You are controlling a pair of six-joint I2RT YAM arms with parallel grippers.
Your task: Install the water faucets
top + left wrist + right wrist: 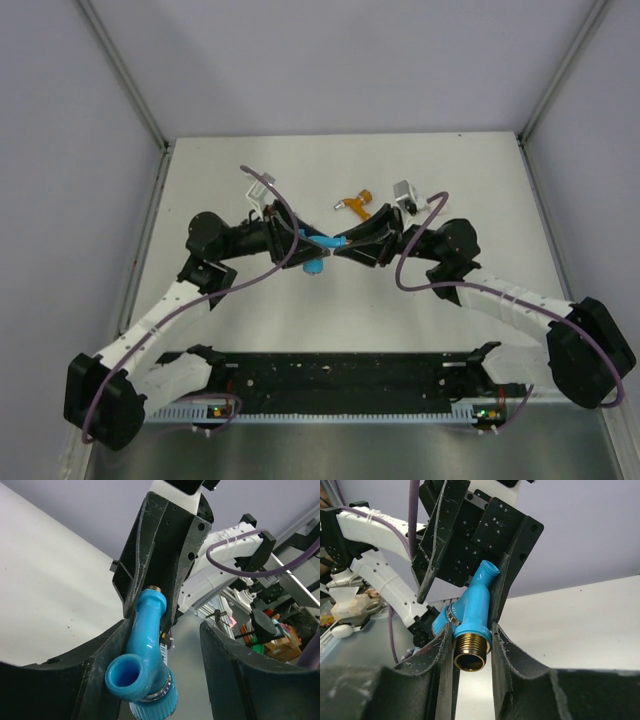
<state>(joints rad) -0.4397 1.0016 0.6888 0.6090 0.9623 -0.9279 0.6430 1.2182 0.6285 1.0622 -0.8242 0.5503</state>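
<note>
Right gripper (472, 630) tight on blue faucet (476, 600) — left gripper (165, 630) agape

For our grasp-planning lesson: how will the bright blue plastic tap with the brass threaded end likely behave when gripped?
The bright blue plastic tap is probably stiff: it holds its shape pinched in the right gripper. Its glossy rounded body may twist between the fingers. The brass threaded end likely makes it end-heavy.

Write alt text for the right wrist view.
The right gripper clamps the brass threaded end of the blue faucet between its black fingers. The left gripper faces it, open, fingers either side of the faucet's far end; white table behind.
</note>
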